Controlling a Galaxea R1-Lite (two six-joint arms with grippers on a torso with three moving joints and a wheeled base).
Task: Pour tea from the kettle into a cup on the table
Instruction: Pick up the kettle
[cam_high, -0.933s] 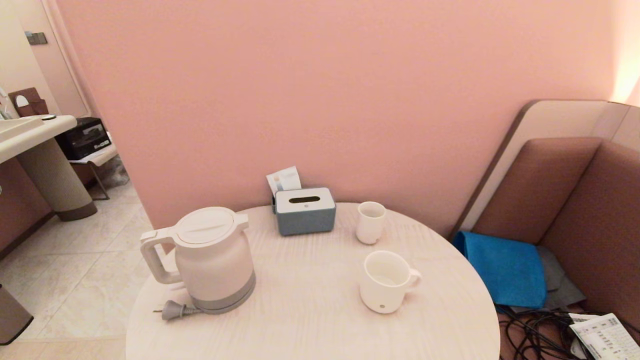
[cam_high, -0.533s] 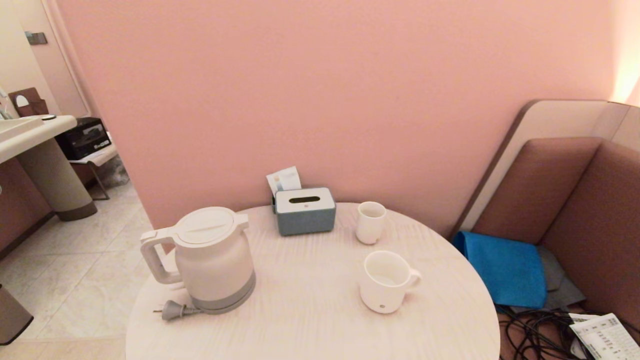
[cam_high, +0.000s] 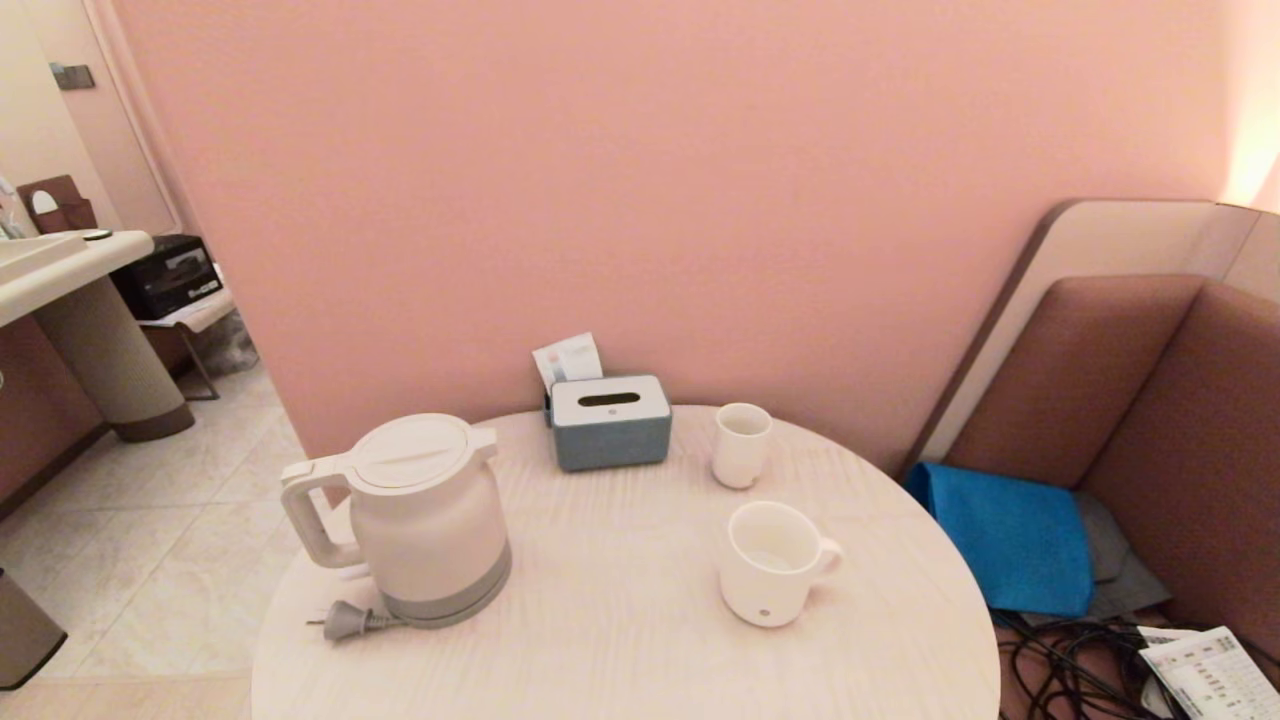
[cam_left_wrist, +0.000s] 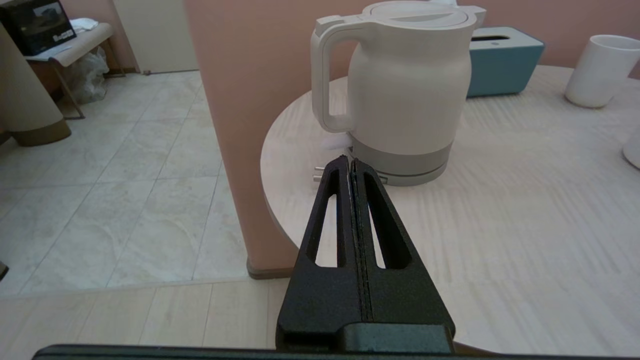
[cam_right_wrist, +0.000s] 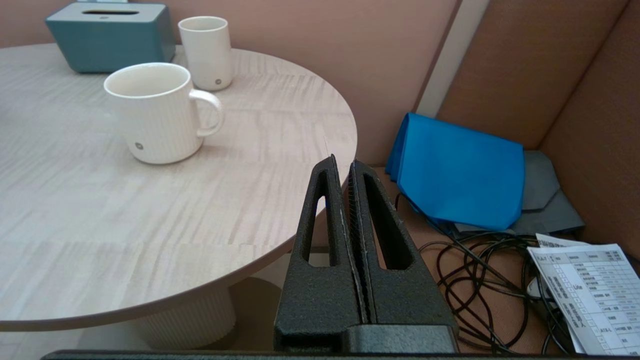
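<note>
The white kettle (cam_high: 425, 515) stands on its grey base at the left of the round pale table (cam_high: 620, 640), loop handle pointing left; it also fills the left wrist view, kettle (cam_left_wrist: 405, 85). The ribbed white cup (cam_high: 770, 565) with a dot mark sits to the right, handle pointing right, and shows as cup (cam_right_wrist: 155, 112) in the right wrist view. Neither arm shows in the head view. My left gripper (cam_left_wrist: 349, 161) is shut and empty, short of the kettle's base near the table edge. My right gripper (cam_right_wrist: 342, 162) is shut and empty, off the table's right edge.
A grey-blue tissue box (cam_high: 610, 422) and a smaller handleless white cup (cam_high: 741, 444) stand at the back. The kettle's grey plug (cam_high: 345, 622) lies by its base. A bench to the right holds a blue cloth (cam_high: 1010, 535), black cables (cam_high: 1060, 670) and a printed sheet (cam_high: 1205, 675).
</note>
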